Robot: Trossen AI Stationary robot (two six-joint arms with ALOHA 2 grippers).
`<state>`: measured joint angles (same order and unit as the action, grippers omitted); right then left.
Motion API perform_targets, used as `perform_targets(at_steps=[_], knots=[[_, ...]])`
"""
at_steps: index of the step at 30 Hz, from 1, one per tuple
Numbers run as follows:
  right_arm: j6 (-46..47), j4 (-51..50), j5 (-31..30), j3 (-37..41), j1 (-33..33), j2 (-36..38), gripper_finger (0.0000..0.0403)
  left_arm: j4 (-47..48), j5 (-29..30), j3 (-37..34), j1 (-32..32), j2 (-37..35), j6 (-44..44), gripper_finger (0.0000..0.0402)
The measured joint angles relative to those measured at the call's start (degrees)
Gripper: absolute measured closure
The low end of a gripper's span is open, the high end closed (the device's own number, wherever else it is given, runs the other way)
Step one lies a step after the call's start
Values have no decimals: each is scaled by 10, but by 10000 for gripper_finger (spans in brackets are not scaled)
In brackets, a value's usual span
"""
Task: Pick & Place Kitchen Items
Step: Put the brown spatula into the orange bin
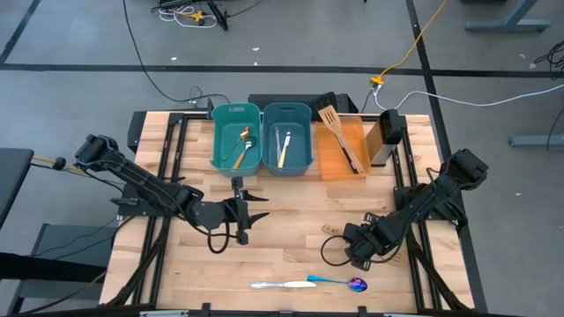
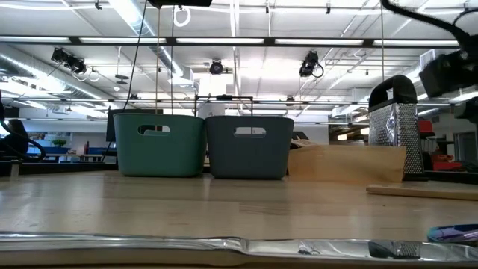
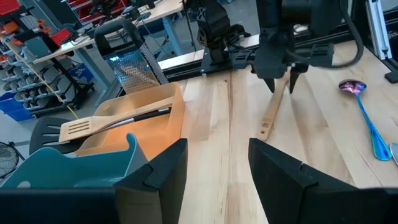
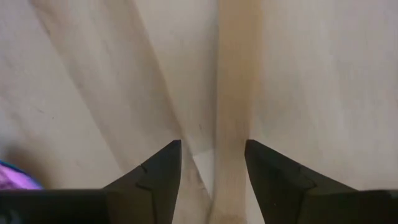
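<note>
A pale wooden spatula (image 3: 272, 115) lies flat on the table, right of centre. My right gripper (image 4: 211, 155) points down over it, open, one finger on each side of its handle (image 4: 235, 81); I see no touch. My left gripper (image 1: 256, 205) hovers open at mid-table with nothing between its fingers. Near the front edge lie a silver knife (image 1: 278, 284) and a blue-handled purple spoon (image 1: 339, 282). A gold spoon (image 1: 242, 145) rests in the left teal bin (image 1: 220, 119), and pale cutlery (image 1: 284, 145) in the right bin (image 1: 304, 119).
An orange tray (image 1: 351, 132) at the far right holds a wooden slotted spatula (image 1: 331, 119) and a black spatula (image 1: 348, 157). A metal box grater (image 1: 388, 136) stands to its right. Bare tabletop lies between the bins and the front edge.
</note>
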<state>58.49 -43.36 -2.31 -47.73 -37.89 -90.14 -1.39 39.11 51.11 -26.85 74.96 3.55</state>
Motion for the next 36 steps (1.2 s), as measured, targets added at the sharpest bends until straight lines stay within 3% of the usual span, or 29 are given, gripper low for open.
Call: perform_targets(at_steps=[14, 24, 36], knots=[[12, -24, -16, -1, 1, 12, 214, 0, 0, 0, 0, 0, 0, 225], [36, 58, 5, 68, 1, 17, 214, 0, 0, 0, 0, 0, 0, 225], [46, 63, 10, 73, 1, 15, 214, 0, 0, 0, 0, 0, 0, 225]])
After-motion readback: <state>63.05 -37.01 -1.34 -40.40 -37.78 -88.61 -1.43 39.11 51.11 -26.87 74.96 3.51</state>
